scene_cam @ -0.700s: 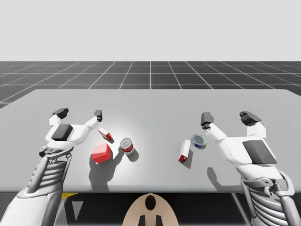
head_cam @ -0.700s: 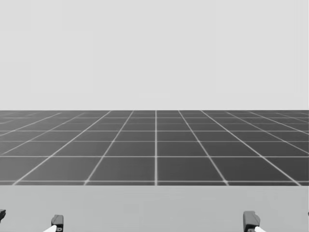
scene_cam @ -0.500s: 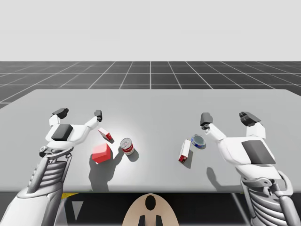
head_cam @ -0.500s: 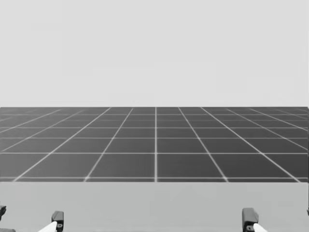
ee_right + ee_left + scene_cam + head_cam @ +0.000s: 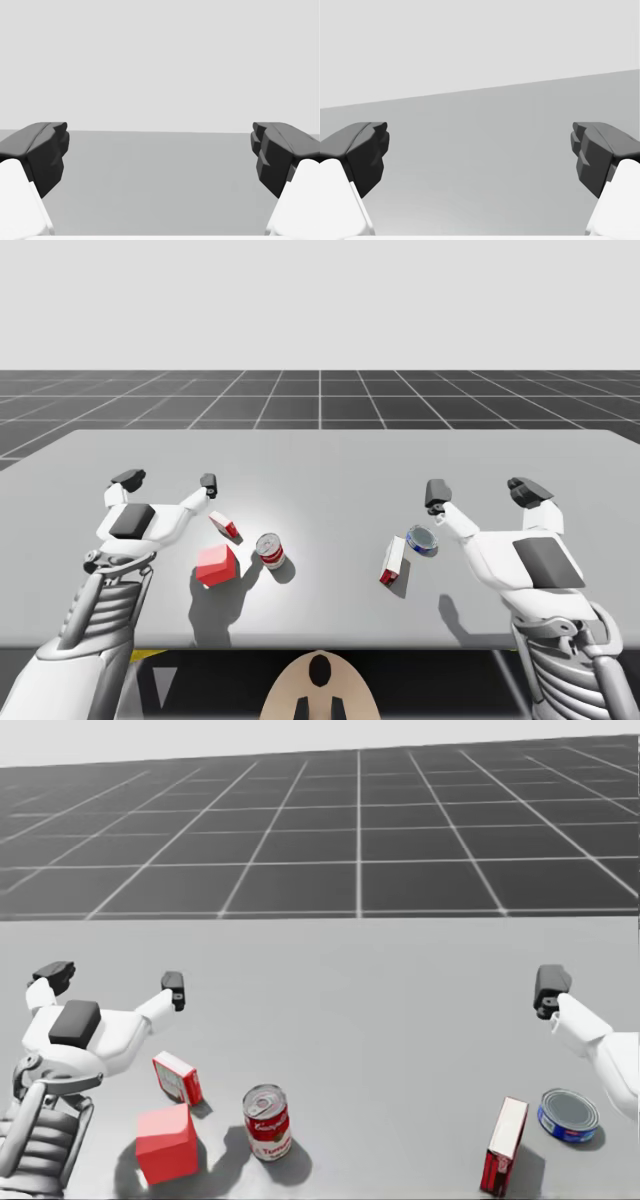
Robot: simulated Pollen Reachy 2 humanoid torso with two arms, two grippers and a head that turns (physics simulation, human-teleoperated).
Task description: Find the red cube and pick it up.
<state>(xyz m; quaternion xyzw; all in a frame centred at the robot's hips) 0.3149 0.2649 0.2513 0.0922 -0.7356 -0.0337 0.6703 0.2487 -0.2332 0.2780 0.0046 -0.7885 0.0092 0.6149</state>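
The red cube (image 5: 216,564) (image 5: 166,1142) rests on the grey table (image 5: 330,465) near its front left, just right of my left forearm. My left gripper (image 5: 168,479) (image 5: 113,982) (image 5: 480,155) hovers open beyond the cube, with nothing between its fingers. My right gripper (image 5: 482,490) (image 5: 160,155) is open over the right part of the table, far from the cube. One of its fingers (image 5: 550,988) appears in the head view.
A small red box (image 5: 224,526) (image 5: 177,1078) lies just beyond the cube. A red-and-white can (image 5: 270,550) (image 5: 267,1121) stands to the cube's right. Further right a red box (image 5: 392,560) (image 5: 503,1144) stands upright beside a flat blue can (image 5: 422,539) (image 5: 568,1115).
My head has turned downward, so the table and its objects have come into the head view. Arms and objects have stayed in place.
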